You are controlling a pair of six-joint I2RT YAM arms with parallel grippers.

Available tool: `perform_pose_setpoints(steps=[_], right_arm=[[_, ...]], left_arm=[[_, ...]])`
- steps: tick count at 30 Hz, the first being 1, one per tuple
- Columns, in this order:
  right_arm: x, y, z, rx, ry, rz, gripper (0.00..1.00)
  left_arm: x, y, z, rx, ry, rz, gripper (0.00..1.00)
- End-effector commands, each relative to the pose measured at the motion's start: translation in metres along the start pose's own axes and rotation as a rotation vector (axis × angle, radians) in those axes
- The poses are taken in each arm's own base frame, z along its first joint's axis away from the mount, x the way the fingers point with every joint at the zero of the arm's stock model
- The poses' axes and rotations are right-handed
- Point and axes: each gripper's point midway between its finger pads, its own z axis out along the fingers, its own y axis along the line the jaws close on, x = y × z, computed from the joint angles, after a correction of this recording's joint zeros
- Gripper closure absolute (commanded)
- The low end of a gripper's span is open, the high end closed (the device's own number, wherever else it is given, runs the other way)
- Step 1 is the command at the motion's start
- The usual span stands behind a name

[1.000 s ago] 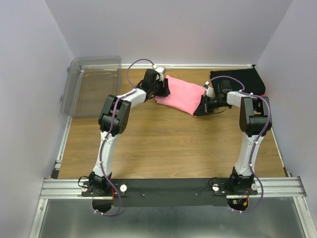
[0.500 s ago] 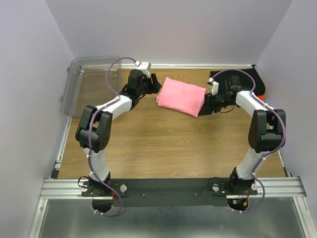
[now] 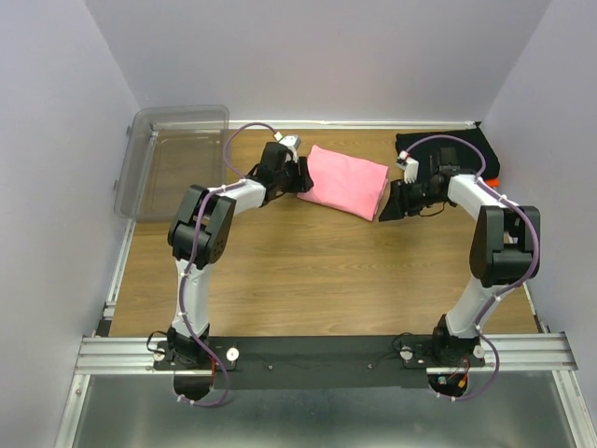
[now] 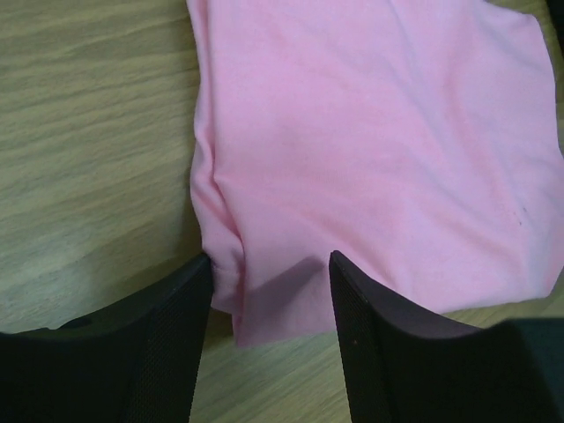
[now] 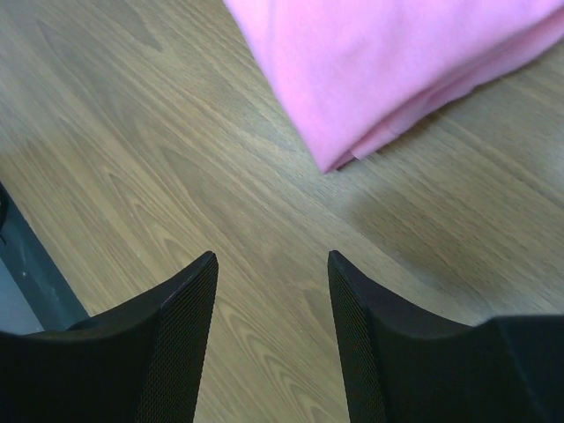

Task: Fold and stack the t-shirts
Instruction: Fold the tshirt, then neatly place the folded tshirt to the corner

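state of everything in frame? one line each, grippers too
pink t-shirt: folded, lying flat, held by neither gripper.
black t-shirt: folded, at the far right corner.
orange t-shirt: only a sliver shows at the black one's edge; cannot tell its fold.
clear bin: no lid on, at the far left.
left gripper: open, astride the pink shirt's corner.
right gripper: open, just short of the pink shirt's other end, touching nothing.

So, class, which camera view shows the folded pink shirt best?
The top view: the pink shirt shows almost whole, as a folded rectangle. The left wrist view shows most of it close up, cropped at the frame's edges. The right wrist view catches only one corner.
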Motion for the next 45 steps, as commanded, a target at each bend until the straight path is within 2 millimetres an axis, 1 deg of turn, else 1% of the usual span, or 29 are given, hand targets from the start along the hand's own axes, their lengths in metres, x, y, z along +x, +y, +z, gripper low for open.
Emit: perform_pose_setpoints(steps=[1,4,10,12,14,15,16,17,18,19,21,22,23,24,25,26,27,28,30,31,32,34,36,37,39,41,43,44,45], right_arm=[[0.001,-0.008,-0.009,0.034,-0.023,0.01,0.39],[0.001,-0.01,-0.011,0.029,-0.031,0.02,0.39],[-0.002,-0.015,-0.018,0.031,-0.053,0.03,0.39],[-0.003,-0.016,-0.021,0.033,-0.062,0.032,0.39],[-0.005,-0.018,-0.024,0.037,-0.07,0.036,0.39],[-0.005,-0.02,-0.025,0.045,-0.072,0.036,0.39],[-0.004,-0.022,-0.028,0.057,-0.075,0.045,0.39],[-0.004,-0.025,-0.029,0.069,-0.076,0.048,0.39],[-0.005,-0.028,-0.031,0.086,-0.077,0.053,0.38],[-0.006,-0.03,-0.032,0.097,-0.08,0.058,0.34],[-0.009,-0.035,-0.03,0.111,-0.088,0.083,0.25],[-0.012,-0.035,-0.03,0.108,-0.096,0.084,0.17],[-0.016,-0.036,-0.03,0.108,-0.106,0.105,0.0],[-0.022,-0.037,-0.029,0.105,-0.125,0.101,0.0],[-0.024,-0.042,-0.026,0.11,-0.127,0.121,0.0],[-0.029,-0.045,-0.024,0.109,-0.139,0.141,0.0],[-0.034,-0.052,-0.019,0.119,-0.141,0.167,0.0],[-0.037,-0.058,-0.016,0.135,-0.145,0.192,0.0],[-0.043,-0.061,-0.01,0.12,-0.147,0.221,0.0],[-0.043,-0.063,-0.004,0.125,-0.141,0.243,0.0],[-0.04,-0.068,0.004,0.132,-0.125,0.263,0.0],[-0.04,-0.067,0.012,0.139,-0.113,0.279,0.0],[-0.045,-0.067,0.018,0.149,-0.122,0.276,0.0],[-0.047,-0.068,0.021,0.151,-0.127,0.276,0.0],[-0.049,-0.07,0.027,0.162,-0.12,0.276,0.0],[-0.057,-0.071,0.03,0.172,-0.131,0.296,0.0],[-0.054,-0.078,0.041,0.192,-0.113,0.322,0.0],[-0.052,-0.081,0.044,0.197,-0.108,0.341,0.0],[-0.05,-0.084,0.048,0.21,-0.1,0.368,0.0]], left_arm=[[0.022,0.002,0.008,0.001,0.078,0.017,0.37],[0.023,0.001,0.009,0.004,0.093,0.026,0.39],[0.034,-0.003,0.006,0.037,0.152,0.055,0.54],[0.043,-0.012,0.003,0.096,0.181,0.061,0.69],[0.044,-0.022,0.0,0.157,0.185,0.058,0.75],[0.046,-0.03,-0.004,0.202,0.193,0.05,0.84],[0.047,-0.034,-0.009,0.221,0.181,0.04,0.88],[0.047,-0.037,-0.012,0.233,0.177,0.032,0.99],[0.054,-0.039,-0.021,0.241,0.187,0.013,1.0],[0.054,-0.041,-0.023,0.253,0.176,0.008,1.0],[0.063,-0.049,-0.036,0.294,0.173,-0.008,0.91],[0.066,-0.05,-0.04,0.297,0.176,-0.025,0.85],[0.072,-0.053,-0.043,0.306,0.182,-0.029,0.81],[0.077,-0.059,-0.047,0.327,0.188,-0.034,0.7],[0.083,-0.06,-0.053,0.334,0.184,-0.037,0.53],[0.086,-0.061,-0.057,0.334,0.184,-0.051,0.42],[0.085,-0.061,-0.065,0.331,0.165,-0.052,0.25],[0.084,-0.059,-0.068,0.313,0.153,-0.055,0.2],[0.074,-0.051,-0.074,0.249,0.102,-0.062,0.16],[0.066,-0.052,-0.085,0.24,0.063,-0.066,0.14],[0.059,-0.051,-0.091,0.229,0.032,-0.072,0.1],[0.046,-0.052,-0.105,0.218,-0.025,-0.084,0.09],[0.043,-0.048,-0.113,0.196,-0.049,-0.088,0.09],[0.034,-0.048,-0.12,0.184,-0.081,-0.084,0.09],[0.034,-0.046,-0.127,0.174,-0.095,-0.083,0.09],[0.028,-0.046,-0.136,0.172,-0.119,-0.077,0.09],[0.032,-0.045,-0.149,0.168,-0.14,-0.076,0.09],[0.023,-0.049,-0.155,0.174,-0.168,-0.07,0.09],[0.028,-0.047,-0.161,0.167,-0.171,-0.071,0.09]])
